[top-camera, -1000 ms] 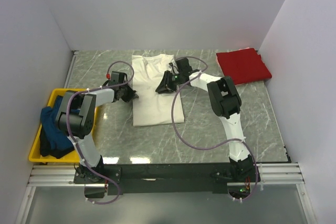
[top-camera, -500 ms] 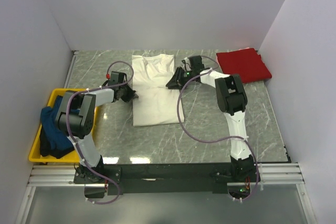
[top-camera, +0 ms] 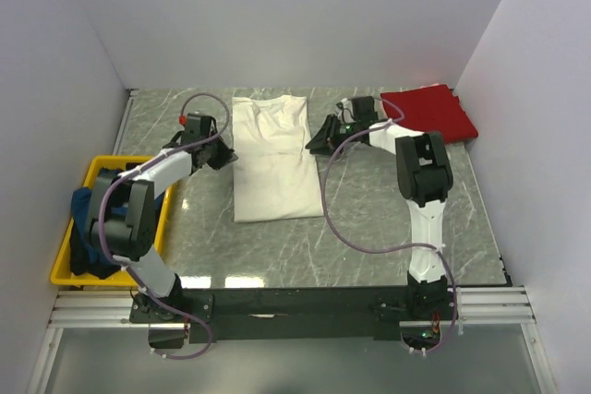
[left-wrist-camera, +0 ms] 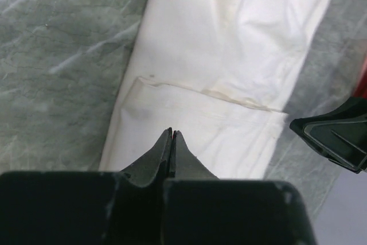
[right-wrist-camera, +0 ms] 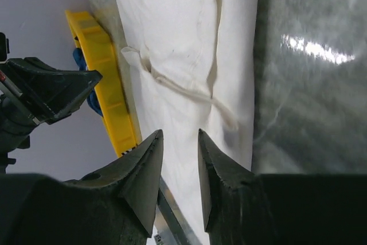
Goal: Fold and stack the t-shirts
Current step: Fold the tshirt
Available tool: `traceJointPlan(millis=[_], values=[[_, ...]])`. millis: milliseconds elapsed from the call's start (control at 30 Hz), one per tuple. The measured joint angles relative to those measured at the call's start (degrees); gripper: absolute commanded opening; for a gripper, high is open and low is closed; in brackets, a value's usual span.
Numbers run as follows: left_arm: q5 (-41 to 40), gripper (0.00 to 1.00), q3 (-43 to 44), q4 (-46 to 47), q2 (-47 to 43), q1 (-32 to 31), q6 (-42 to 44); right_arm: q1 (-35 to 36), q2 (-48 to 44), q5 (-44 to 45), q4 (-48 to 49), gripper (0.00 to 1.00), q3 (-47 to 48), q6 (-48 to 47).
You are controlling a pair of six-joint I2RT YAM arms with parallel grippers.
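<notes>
The cream-white t-shirt [top-camera: 272, 159] lies folded into a long strip in the middle of the table, its collar at the far end. My left gripper [top-camera: 224, 156] is shut and empty just off the strip's left edge; in the left wrist view its tips [left-wrist-camera: 172, 133] point over the white t-shirt [left-wrist-camera: 229, 55]. My right gripper [top-camera: 320, 142] is open and empty beside the strip's right edge, facing the white t-shirt [right-wrist-camera: 183, 38] in its own view [right-wrist-camera: 179, 136]. The red t-shirt [top-camera: 429, 115] lies folded at the back right. The dark blue t-shirt [top-camera: 92, 237] is bunched in the yellow tray [top-camera: 65, 269].
The yellow tray sits at the table's left front edge and also shows in the right wrist view [right-wrist-camera: 106, 78]. White walls close in the table on three sides. Purple cables loop over both arms.
My right gripper has drawn back off the white t-shirt to its right edge, toward the red t-shirt. My left gripper has shifted a little toward the far left.
</notes>
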Motion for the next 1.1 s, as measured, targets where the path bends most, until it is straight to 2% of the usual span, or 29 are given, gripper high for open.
traceJointPlan(millis=[100, 200, 367, 567, 700, 900, 1000, 1033, 1100], values=[[0.2, 0.02, -0.9, 0.1, -3.5, 0.0, 0.0, -0.9, -5.6, 1.9, -1.0, 0.39, -3.9, -0.8], [0.7, 0.06, -4.4, 0.1, -8.9, -0.2, 0.0, -0.9, -14.4, 4.2, 0.1, 0.39, -11.7, -0.9], [0.5, 0.13, -12.0, -0.5, -18.1, -2.9, 0.3, 1.3, -30.7, 8.6, 5.1, 0.40, -31.1, -0.3], [-2.7, 0.23, -22.3, -3.6, -30.9, -10.1, -1.2, 8.5, -40.0, 16.2, 9.8, 0.43, -50.9, 1.4], [-6.4, 0.29, -29.1, -5.7, -39.9, -12.7, -3.7, 8.9, -46.1, 20.2, 13.2, 0.47, -61.8, 4.2], [-9.7, 0.34, -35.1, -5.9, -43.5, -15.0, -7.2, 8.9, -50.3, 24.7, 17.5, 0.48, -64.6, 6.3], [-11.0, 0.42, -36.7, -6.1, -43.4, -15.6, -8.3, 8.9, -50.2, 25.5, 19.2, 0.48, -65.0, 7.3], [-11.5, 0.50, -37.0, -5.9, -43.4, -15.7, -8.7, 8.9, -50.1, 25.7, 19.6, 0.48, -65.0, 7.7], [-12.2, 0.55, -37.6, -5.6, -43.4, -15.8, -9.4, 8.9, -49.5, 26.0, 20.9, 0.48, -65.0, 8.4]])
